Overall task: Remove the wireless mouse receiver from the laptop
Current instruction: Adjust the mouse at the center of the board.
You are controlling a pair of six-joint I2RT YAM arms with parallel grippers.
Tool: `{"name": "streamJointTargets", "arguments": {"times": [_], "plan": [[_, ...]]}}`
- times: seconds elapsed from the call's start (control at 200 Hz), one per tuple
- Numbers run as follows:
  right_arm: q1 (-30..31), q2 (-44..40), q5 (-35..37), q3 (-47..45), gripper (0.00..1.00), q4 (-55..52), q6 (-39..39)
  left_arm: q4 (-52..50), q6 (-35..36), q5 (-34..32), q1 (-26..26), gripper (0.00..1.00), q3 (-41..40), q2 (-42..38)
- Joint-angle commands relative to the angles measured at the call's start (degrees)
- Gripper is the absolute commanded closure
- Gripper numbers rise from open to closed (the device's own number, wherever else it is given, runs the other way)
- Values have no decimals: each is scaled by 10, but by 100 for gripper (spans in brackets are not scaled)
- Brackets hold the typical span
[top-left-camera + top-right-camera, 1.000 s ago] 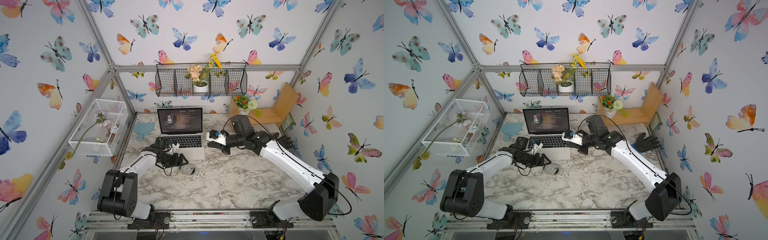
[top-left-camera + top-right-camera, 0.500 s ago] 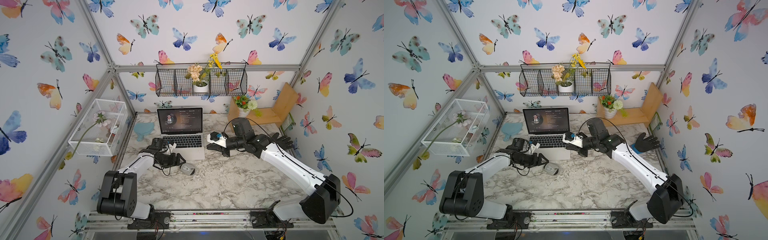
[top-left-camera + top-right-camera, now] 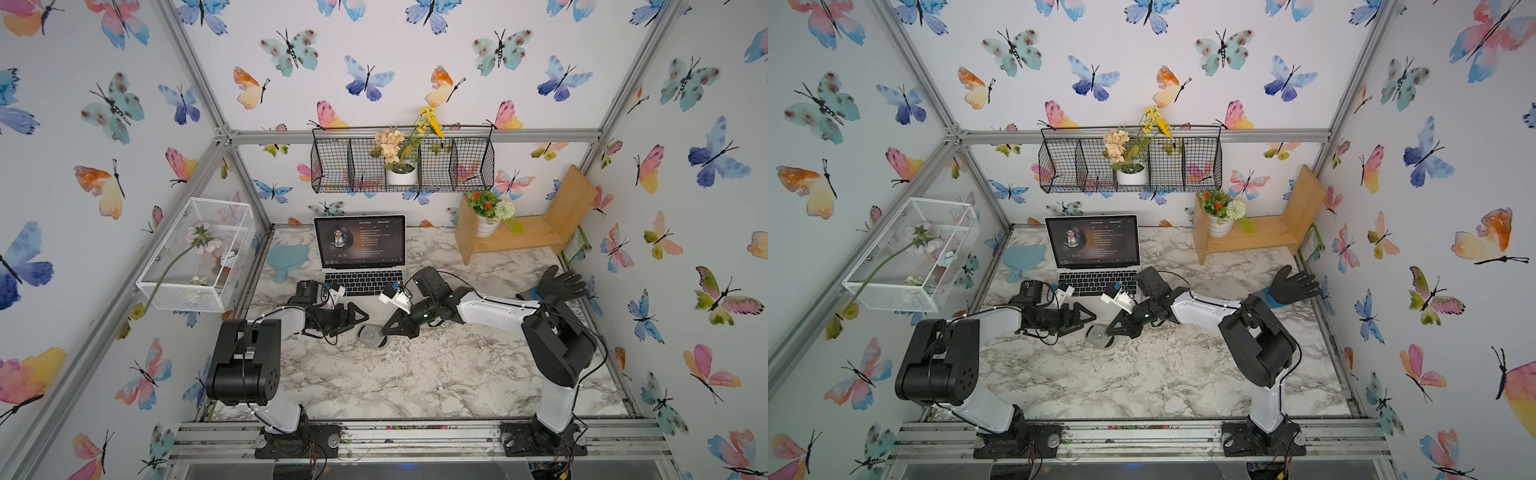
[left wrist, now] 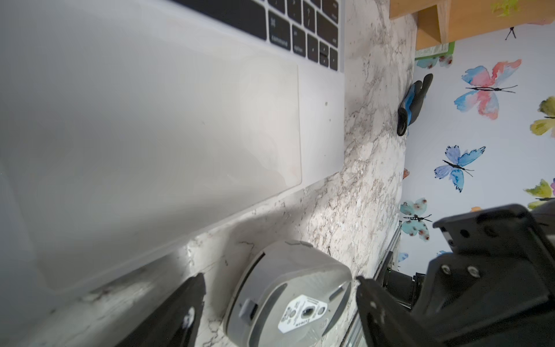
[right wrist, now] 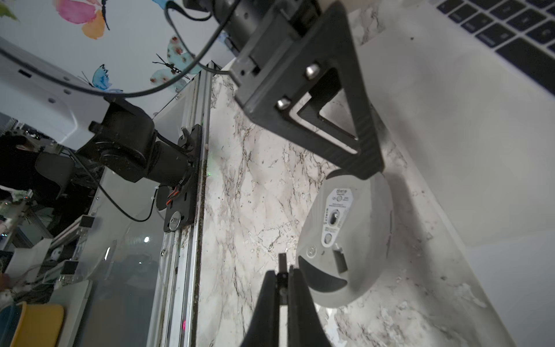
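Note:
The silver laptop (image 3: 361,270) (image 3: 1096,270) stands open at the back of the marble table; its trackpad (image 4: 150,120) fills the left wrist view. A grey mouse (image 3: 372,336) (image 5: 345,237) lies upside down just in front of it. My right gripper (image 5: 281,275) (image 3: 386,328) is shut on the wireless mouse receiver (image 5: 282,261), a tiny dark stub poking out past the fingertips, close beside the mouse's end. My left gripper (image 4: 279,300) (image 3: 357,318) is open, one finger on each side of the mouse (image 4: 288,294).
A black glove hand (image 3: 561,284) stands at the right edge. A wooden shelf (image 3: 519,237) with a flower pot sits at the back right. A white mesh box (image 3: 199,253) hangs on the left, and a blue flat piece (image 3: 286,257) lies left of the laptop.
My right gripper has moved from the laptop's right side forward and down to the mouse, staying shut. The left gripper has stayed by the mouse, its jaws narrowing briefly and widening again.

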Motion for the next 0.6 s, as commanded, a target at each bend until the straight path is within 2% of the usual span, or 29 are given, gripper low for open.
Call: {"name": "streamJointTargets", "arguments": {"times": [0.0, 0.145, 0.28, 0.596], "plan": [[13, 36, 15, 48, 98, -36, 19, 63, -28, 45, -3, 16, -31, 6], [18, 63, 31, 52, 98, 1, 62, 107, -51, 53, -10, 16, -55, 18], [18, 89, 33, 71, 98, -6, 73, 132, -61, 57, -14, 17, -68, 22], [12, 104, 30, 34, 98, 24, 82, 197, -90, 87, -14, 31, -105, 37]]}}
